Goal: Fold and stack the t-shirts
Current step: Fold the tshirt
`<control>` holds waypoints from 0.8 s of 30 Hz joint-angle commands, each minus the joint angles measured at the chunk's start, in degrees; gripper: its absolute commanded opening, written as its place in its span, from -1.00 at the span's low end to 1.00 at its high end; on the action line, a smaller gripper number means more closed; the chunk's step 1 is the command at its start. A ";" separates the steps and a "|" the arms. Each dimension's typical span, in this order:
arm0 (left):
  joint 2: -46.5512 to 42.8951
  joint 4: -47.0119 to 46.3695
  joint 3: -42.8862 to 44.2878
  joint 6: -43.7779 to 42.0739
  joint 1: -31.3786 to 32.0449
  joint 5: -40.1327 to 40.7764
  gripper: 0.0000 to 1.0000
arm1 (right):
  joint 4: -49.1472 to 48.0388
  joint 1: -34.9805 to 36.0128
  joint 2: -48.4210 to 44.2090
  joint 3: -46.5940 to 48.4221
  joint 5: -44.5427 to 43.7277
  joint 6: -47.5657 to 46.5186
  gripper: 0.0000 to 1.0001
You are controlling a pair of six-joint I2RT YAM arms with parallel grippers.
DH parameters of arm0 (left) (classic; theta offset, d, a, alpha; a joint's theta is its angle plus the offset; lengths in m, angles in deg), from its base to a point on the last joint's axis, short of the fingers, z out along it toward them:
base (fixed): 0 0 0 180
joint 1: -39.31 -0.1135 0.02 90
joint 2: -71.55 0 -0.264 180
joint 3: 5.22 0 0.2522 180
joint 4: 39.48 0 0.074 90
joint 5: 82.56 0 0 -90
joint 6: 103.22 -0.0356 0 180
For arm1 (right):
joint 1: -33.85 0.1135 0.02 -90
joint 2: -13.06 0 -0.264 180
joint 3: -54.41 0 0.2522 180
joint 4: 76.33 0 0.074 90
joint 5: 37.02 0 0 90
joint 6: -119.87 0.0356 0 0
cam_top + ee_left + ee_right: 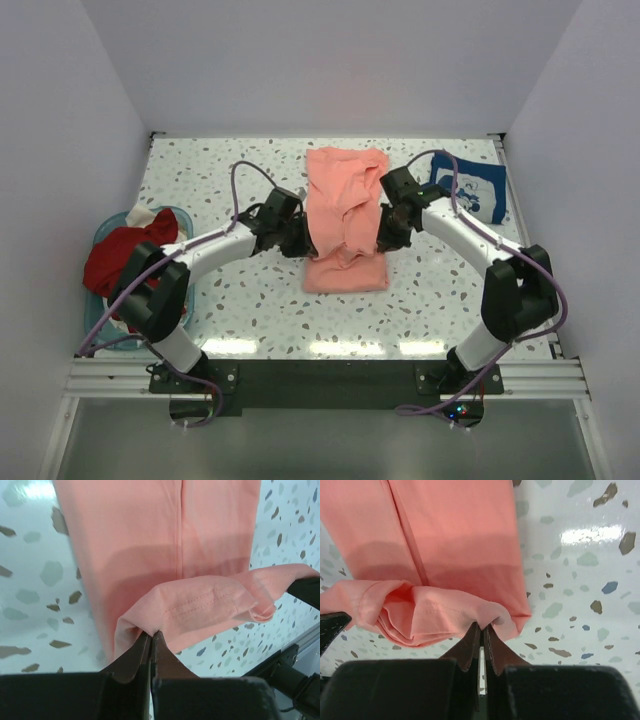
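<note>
1. The salmon-pink t-shirt (345,215) lies in the middle of the table (220,180), between your two arms. Its long axis runs near to far.
2. Your left gripper (151,635) has its jaws pressed together on a stitched edge at the shirt's left side, with a small tuck of cloth pinched between the tips.
3. Your right gripper (481,627) pinches the matching edge on the right side in the same way, with no gap at the tips.
4. The two grips sit level with each other, probably so the edge travels as one straight line and the fold lands square across the shirt.
5. Between the grips the raised cloth sags and bunches a little, while the layer underneath lies flat on the table.
6. From the top view you cannot be sure which end carries the collar. The held edge looks like a hem.
7. The navy t-shirt (470,187) lies folded at the far right, likely where the stack begins.
8. The dark red t-shirt (115,260) hangs over the teal basket (92,312) at the left, not yet folded.
</note>
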 commanded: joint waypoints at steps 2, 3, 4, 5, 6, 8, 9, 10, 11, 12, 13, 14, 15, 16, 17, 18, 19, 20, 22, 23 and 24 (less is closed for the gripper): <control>4.70 -4.00 5.74 -3.38 -4.30 -3.91 -1.00 | -1.91 -2.57 3.78 6.44 0.05 -4.51 -1.00; 5.68 -4.09 6.70 -3.99 -4.74 -4.26 -1.00 | -1.91 -3.45 4.75 7.23 0.23 -5.03 -1.00; 6.56 -3.83 8.54 -4.17 -5.44 -4.35 -1.00 | -1.91 -3.80 6.58 8.98 0.32 -5.21 -1.00; 8.13 -3.57 9.43 -4.44 -5.88 -4.44 -1.00 | -1.83 -4.16 7.47 9.86 0.40 -5.47 -1.00; 8.76 -3.65 10.92 -4.70 -6.32 -4.61 -1.00 | -1.65 -4.77 8.35 10.74 0.40 -6.09 -1.00; 10.42 -4.00 12.07 -4.79 -7.55 -4.62 -1.00 | -1.39 -5.21 11.15 13.55 0.40 -6.53 -1.00; 11.04 -4.18 13.03 -4.88 -7.99 -4.79 -1.00 | -1.04 -5.82 12.22 15.48 0.40 -7.05 -1.00; 11.66 -4.70 13.65 -4.88 -8.78 -5.14 -1.00 | -0.86 -6.09 13.10 16.46 0.40 -7.32 -1.00; 13.06 -4.62 14.27 -5.05 -9.13 -5.32 -1.00 | -0.77 -6.44 14.93 17.42 0.40 -7.50 -1.00; 13.68 -4.62 15.58 -5.05 -9.40 -5.23 -1.00 | -0.60 -6.79 15.65 19.09 0.40 -7.93 -1.00; 14.29 -4.62 16.11 -5.14 -10.01 -5.14 -1.00 | -0.42 -7.06 16.52 20.06 0.40 -7.94 -1.00; 15.26 -4.53 16.81 -5.14 -10.28 -5.14 -1.00 | -0.25 -7.15 17.40 20.94 0.40 -8.11 -1.00; 15.79 -4.62 17.34 -5.23 -10.46 -5.06 -1.00 | 0.02 -7.50 19.06 21.82 0.40 -8.46 -1.00; 16.23 -4.53 18.22 -5.23 -10.89 -4.88 -1.00 | 0.54 -7.59 20.04 23.65 0.40 -8.55 -1.00; 17.19 -4.53 18.66 -5.32 -11.07 -4.88 -1.00 | 0.63 -7.76 20.83 24.46 0.40 -8.73 -1.00; 17.72 -4.53 19.54 -5.32 -11.25 -4.88 -1.00 | 0.89 -8.02 22.41 26.20 0.40 -8.90 -1.00; 18.25 -4.71 19.98 -5.40 -11.51 -4.97 -1.00 | 1.16 -8.20 23.12 27.09 0.40 -8.99 -1.00; 19.56 -4.62 20.59 -5.58 -11.69 -5.31 -1.00 | 1.25 -8.38 23.82 27.88 0.40 -8.99 -1.00; 20.71 -3.66 22.70 -5.76 -12.47 -5.23 -0.45 | 1.34 -8.90 26.11 30.69 0.40 -9.17 -0.91; 20.89 -3.57 23.23 -5.67 -12.74 -4.27 -0.25 | 1.68 -9.08 26.98 32.01 1.88 -9.25 -0.33; 20.54 -3.65 23.76 -5.49 -13.00 -3.74 -0.08 | 2.56 -9.60 27.69 34.89 3.20 -9.26 -0.03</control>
